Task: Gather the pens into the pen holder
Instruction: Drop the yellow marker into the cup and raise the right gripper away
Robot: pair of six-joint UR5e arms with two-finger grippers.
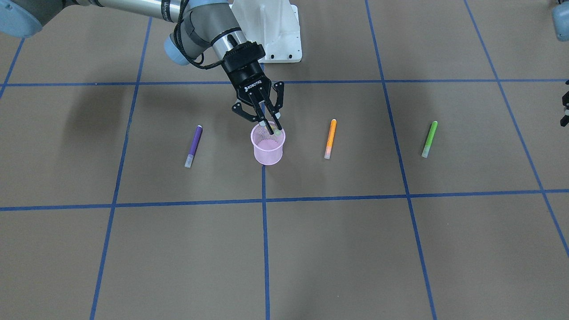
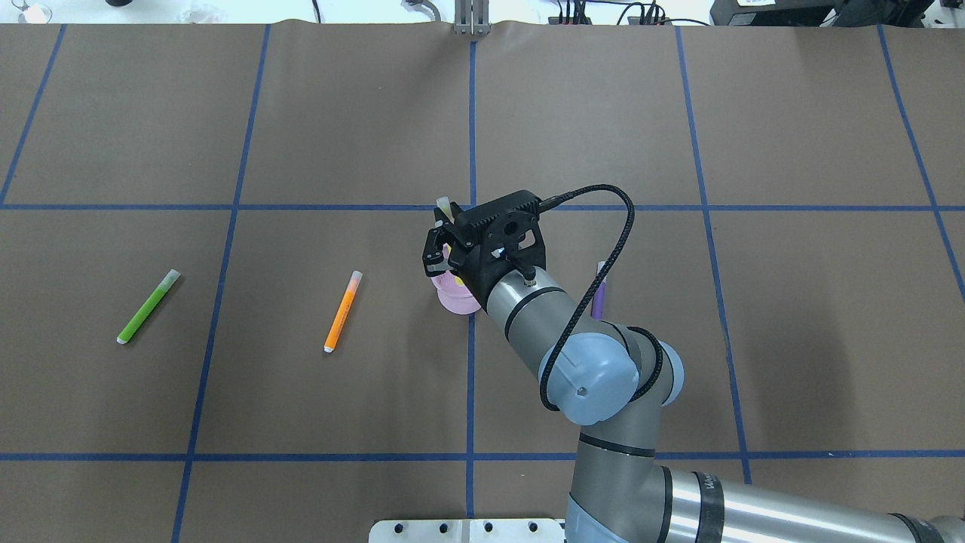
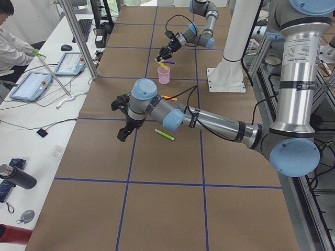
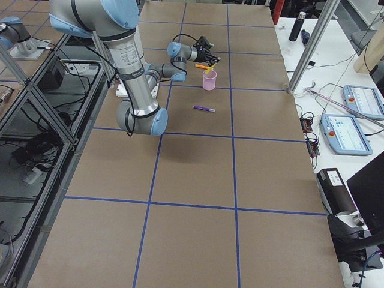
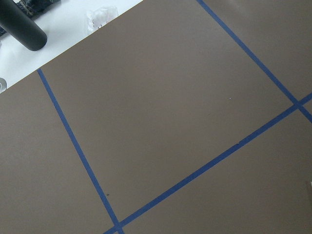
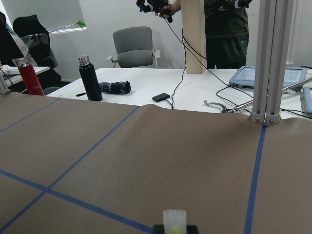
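The pink mesh pen holder [image 1: 268, 146] stands upright at the table's middle, also in the overhead view [image 2: 454, 296]. My right gripper [image 1: 271, 126] hangs tilted over its mouth, shut on a yellowish pen [image 1: 277, 132] whose lower end dips inside the rim. The pen's pale cap shows in the right wrist view [image 6: 174, 222]. The purple pen [image 1: 194, 145], orange pen [image 1: 330, 138] and green pen [image 1: 429, 139] lie flat on the table beside the cup. My left gripper [image 3: 123, 117] hovers near the green pen's side; it is wide open.
Blue tape lines grid the brown table. The white robot base plate [image 1: 275, 31] sits behind the cup. A black bottle [image 5: 22, 29] lies off the table's edge. Desks with tablets [image 3: 31, 83] line the operators' side.
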